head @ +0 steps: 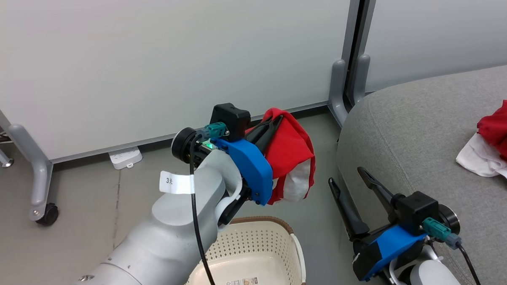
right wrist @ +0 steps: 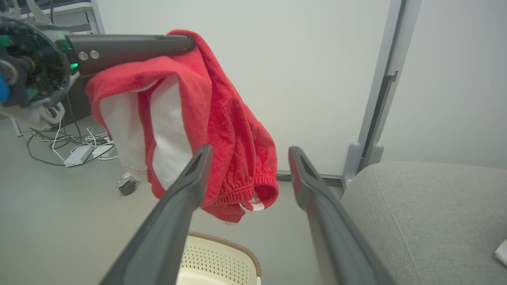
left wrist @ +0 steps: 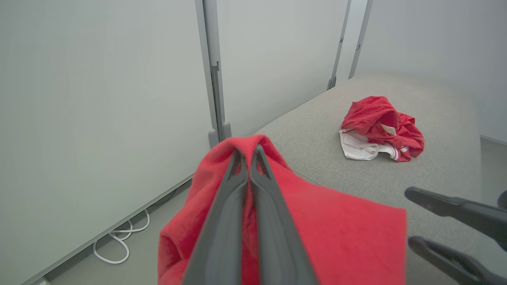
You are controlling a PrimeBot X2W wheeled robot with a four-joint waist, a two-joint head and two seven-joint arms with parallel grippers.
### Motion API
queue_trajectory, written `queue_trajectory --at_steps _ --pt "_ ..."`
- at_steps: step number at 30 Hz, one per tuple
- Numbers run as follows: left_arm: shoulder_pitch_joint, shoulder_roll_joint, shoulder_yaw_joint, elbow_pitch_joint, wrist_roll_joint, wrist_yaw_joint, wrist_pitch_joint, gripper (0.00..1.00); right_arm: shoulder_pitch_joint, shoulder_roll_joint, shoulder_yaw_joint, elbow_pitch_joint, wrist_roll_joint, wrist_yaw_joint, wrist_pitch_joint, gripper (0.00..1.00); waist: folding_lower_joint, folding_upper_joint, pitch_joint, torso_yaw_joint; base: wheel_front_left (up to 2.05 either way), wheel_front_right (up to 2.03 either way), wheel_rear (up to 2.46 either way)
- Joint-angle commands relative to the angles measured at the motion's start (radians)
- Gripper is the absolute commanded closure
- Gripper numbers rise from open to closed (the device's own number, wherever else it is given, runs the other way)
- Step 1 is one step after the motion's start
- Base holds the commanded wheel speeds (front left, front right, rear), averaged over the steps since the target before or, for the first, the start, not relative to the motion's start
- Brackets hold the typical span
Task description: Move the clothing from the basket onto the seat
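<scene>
Our left gripper (head: pixel 276 119) clamps one red garment (head: pixel 292 158) over the basket (head: pixel 256 221); our right gripper (head: pixel 346 176), fingers spread, sits beside the corner of the seat (head: pixel 404 124).

Brightly, evenly lit from overhead. Soft, faint shadows on the floor (head: pixel 82 195) below the wall panels (head: pixel 149 57). Crisp in head view; wide-angle lean of panel posts (right wrist: pixel 380 79) toward wrist-view edges; slightly soft on the close-up red garment (left wrist: pixel 336 237).

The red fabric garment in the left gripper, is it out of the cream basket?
Out: the red garment hangs from the shut left gripper, clear of the cream perforated basket.
</scene>
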Motion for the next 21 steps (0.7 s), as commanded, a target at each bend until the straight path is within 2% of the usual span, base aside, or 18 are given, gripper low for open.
queue_trajectory --at_steps 1,12,21 --pt "-0.015 0.0 -0.01 0.005 -0.008 -0.003 -0.006 1.0 0.016 -0.001 0.005 -0.005 0.005 0.0 0.0 0.0 0.0002 -0.0001 0.0 -0.002 0.0 0.0 0.0" --pt "-0.027 -0.01 -0.064 0.017 -0.054 -0.003 -0.015 1.0 -0.013 -0.001 0.058 0.014 0.027 0.0 0.027 0.0 0.0002 -0.0001 0.009 0.0 0.0 0.0 0.0" --pt "-0.046 -0.012 -0.102 0.015 -0.083 -0.003 -0.023 1.0 -0.158 -0.001 0.152 0.18 0.088 0.0 0.008 0.0 0.0002 -0.0001 0.019 0.005 0.0 0.0 0.0"
